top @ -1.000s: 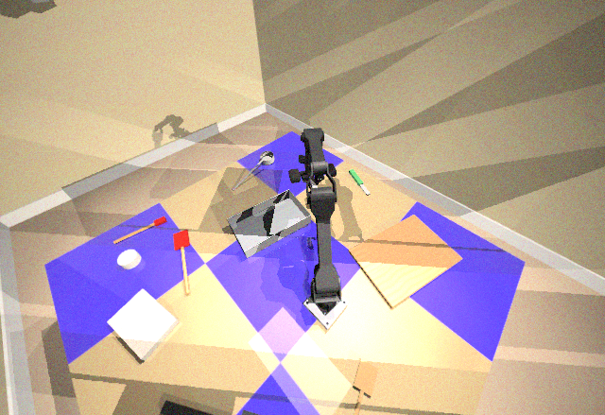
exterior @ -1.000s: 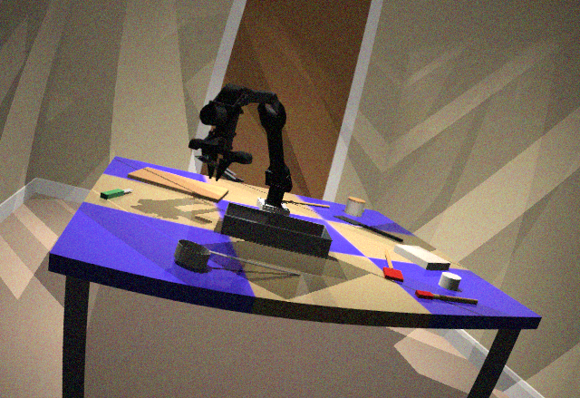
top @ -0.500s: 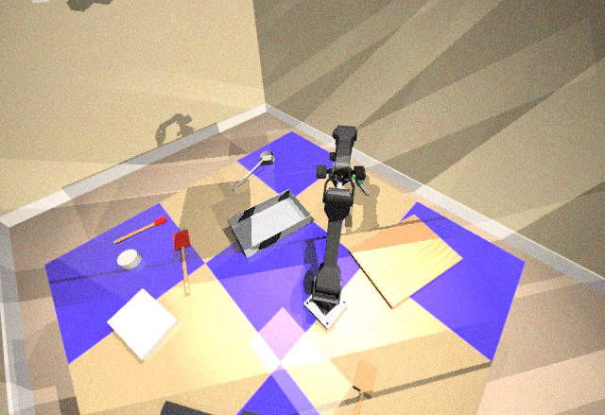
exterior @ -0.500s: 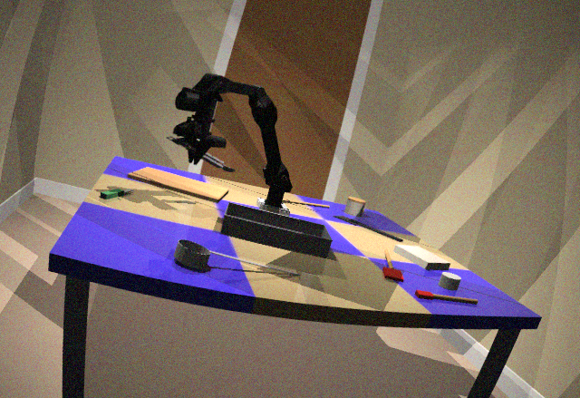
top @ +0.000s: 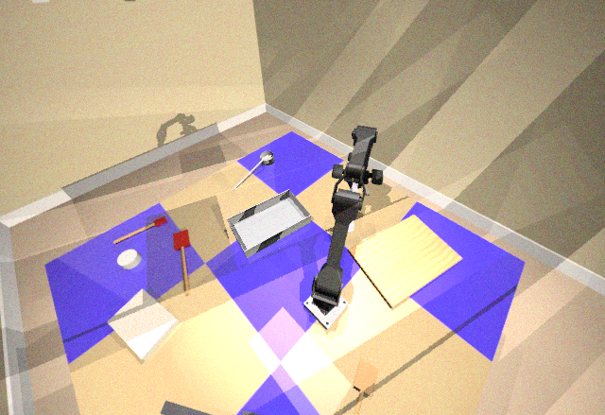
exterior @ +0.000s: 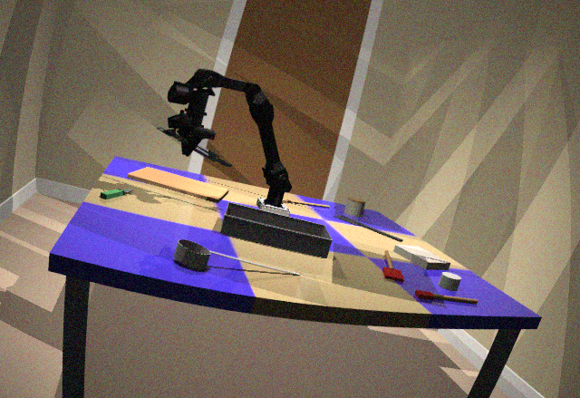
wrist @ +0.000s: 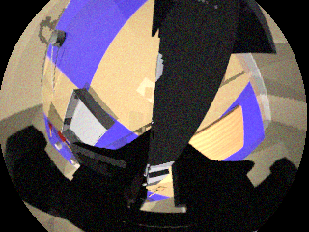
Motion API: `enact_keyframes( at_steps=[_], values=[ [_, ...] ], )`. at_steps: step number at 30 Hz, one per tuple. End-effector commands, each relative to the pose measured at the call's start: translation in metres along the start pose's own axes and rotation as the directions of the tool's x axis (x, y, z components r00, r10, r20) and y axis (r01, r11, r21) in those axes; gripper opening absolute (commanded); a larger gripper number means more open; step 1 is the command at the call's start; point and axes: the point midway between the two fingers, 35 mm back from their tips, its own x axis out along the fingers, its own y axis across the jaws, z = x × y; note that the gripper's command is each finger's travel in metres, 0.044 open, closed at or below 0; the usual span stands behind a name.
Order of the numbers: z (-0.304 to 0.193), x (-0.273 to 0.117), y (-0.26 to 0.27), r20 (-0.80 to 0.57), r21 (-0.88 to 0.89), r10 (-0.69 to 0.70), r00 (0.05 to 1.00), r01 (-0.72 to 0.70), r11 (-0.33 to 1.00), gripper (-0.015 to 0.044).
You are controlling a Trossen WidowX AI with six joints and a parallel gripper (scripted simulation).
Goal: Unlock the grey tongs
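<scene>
My gripper (top: 355, 186) (exterior: 188, 148) is shut on the grey tongs (exterior: 216, 156) and holds them high above the table. In the exterior view the tongs reach out on both sides of the fingers and slope down to the right, towards the arm's base side. Which end is the tips, and whether the lock is off, I cannot tell. In the wrist view a broad dark shape hides the middle. The wooden board (top: 407, 259) (exterior: 173, 183) (wrist: 227, 135) lies flat on the table, bearing nothing. The roasting tin (top: 269, 244) (exterior: 276, 230) stands to the other side, with no tongs on it.
A small pan (top: 267, 157) (exterior: 191, 256) (wrist: 58, 39) with a long handle lies beyond the tin. A green-handled knife (exterior: 112, 193) lies near the board. Two red-headed tools (top: 181, 239) (exterior: 423, 295), a white cup (top: 129, 259) (exterior: 449, 281) and a white block (top: 141, 324) lie farther away.
</scene>
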Motion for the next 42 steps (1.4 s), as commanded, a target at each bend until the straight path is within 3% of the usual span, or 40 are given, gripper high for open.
enact_keyframes(
  at_steps=[1,20,42],
  values=[
    [-0.007,-0.003,-0.022,0.007,0.063,0.001,1.000,-0.001,0.998,-0.0150],
    [-0.066,-0.005,-0.141,0.003,0.418,-0.013,1.000,0.011,0.909,-0.0150],
    [-0.169,-0.005,-0.235,-0.011,0.742,-0.019,1.000,0.021,0.670,-0.0150]
  ],
)
